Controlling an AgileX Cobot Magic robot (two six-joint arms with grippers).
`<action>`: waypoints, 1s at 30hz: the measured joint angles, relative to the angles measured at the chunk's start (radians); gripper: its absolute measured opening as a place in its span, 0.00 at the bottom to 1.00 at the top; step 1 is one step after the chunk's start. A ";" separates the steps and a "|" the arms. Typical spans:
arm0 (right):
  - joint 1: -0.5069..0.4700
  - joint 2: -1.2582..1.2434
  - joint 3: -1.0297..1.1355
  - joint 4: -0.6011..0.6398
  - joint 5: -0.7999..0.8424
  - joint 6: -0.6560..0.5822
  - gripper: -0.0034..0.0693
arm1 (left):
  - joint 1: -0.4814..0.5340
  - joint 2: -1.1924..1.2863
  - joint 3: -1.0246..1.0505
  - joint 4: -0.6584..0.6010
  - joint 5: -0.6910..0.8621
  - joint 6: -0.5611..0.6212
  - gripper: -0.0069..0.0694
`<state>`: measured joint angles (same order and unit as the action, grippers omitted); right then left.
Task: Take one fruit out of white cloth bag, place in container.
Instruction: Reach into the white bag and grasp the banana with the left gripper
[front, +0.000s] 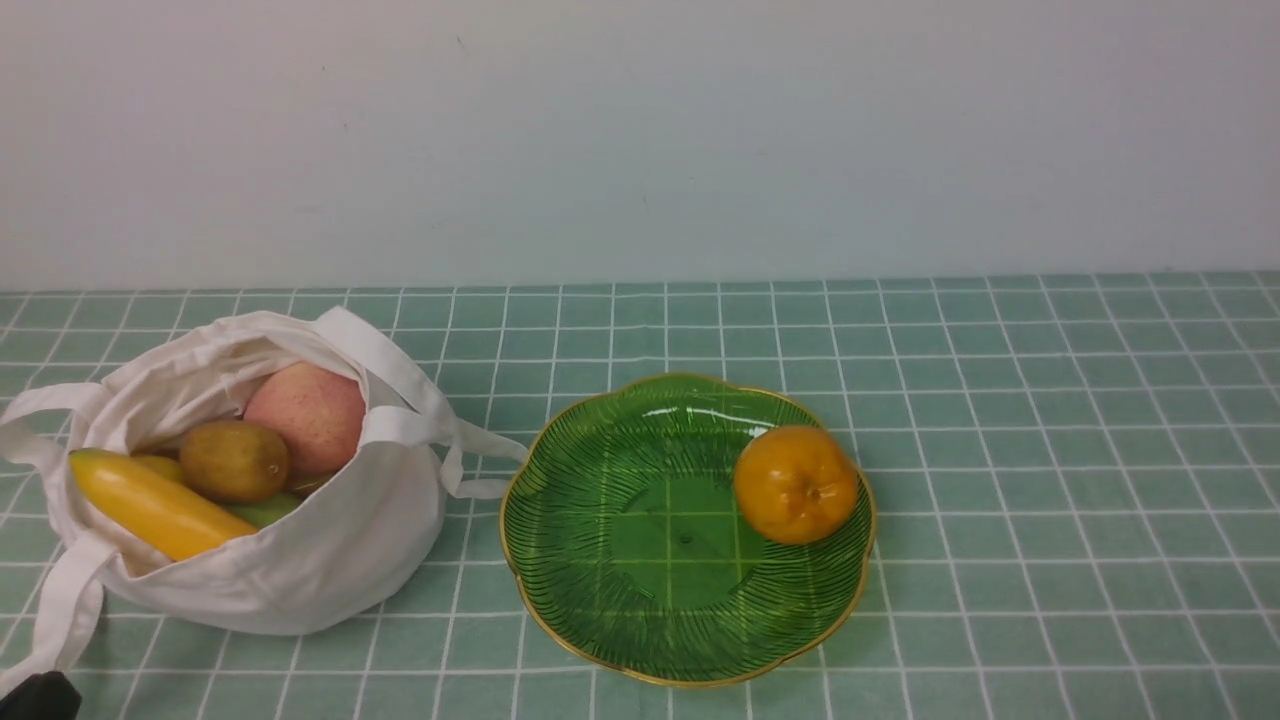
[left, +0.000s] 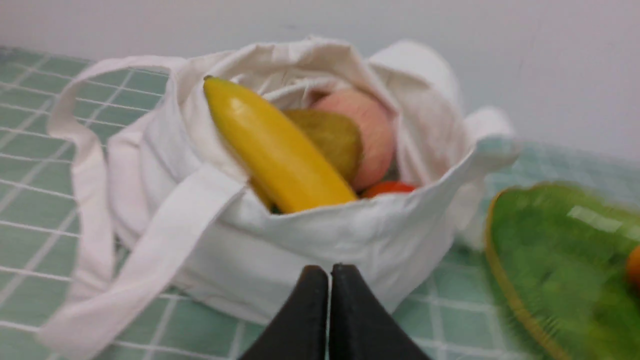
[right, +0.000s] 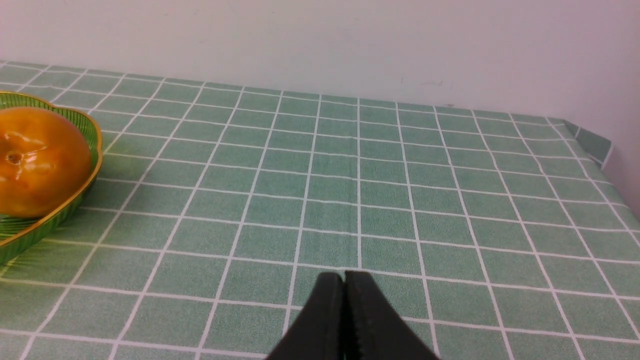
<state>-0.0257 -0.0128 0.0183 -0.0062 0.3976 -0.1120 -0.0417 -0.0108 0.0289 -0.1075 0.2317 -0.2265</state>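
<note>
The white cloth bag lies open at the left of the table, and the yellow banana pokes out of its mouth among other fruit. In the left wrist view the banana leans on the bag's front lip. My left gripper is shut and empty, just in front of the bag's side; only a dark corner of it shows in the front view. The green glass dish sits to the right of the bag. My right gripper is shut and empty over bare cloth, right of the dish.
An orange rests in the dish's right side. The bag also holds a pink apple, a brownish oval fruit and something green. Strap handles trail over the checked tablecloth. A wall stands behind the table.
</note>
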 joint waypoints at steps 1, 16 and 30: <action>0.000 0.000 0.000 0.000 0.000 0.000 0.03 | 0.000 0.000 0.000 -0.058 -0.021 -0.032 0.08; 0.000 0.000 0.000 0.000 0.000 0.000 0.03 | 0.000 0.000 -0.043 -0.349 -0.444 -0.226 0.08; 0.000 0.000 0.000 0.000 0.000 0.000 0.03 | 0.000 0.347 -0.851 0.069 0.542 -0.075 0.08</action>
<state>-0.0257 -0.0128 0.0183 -0.0062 0.3976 -0.1120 -0.0417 0.3362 -0.8219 -0.0390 0.7735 -0.3019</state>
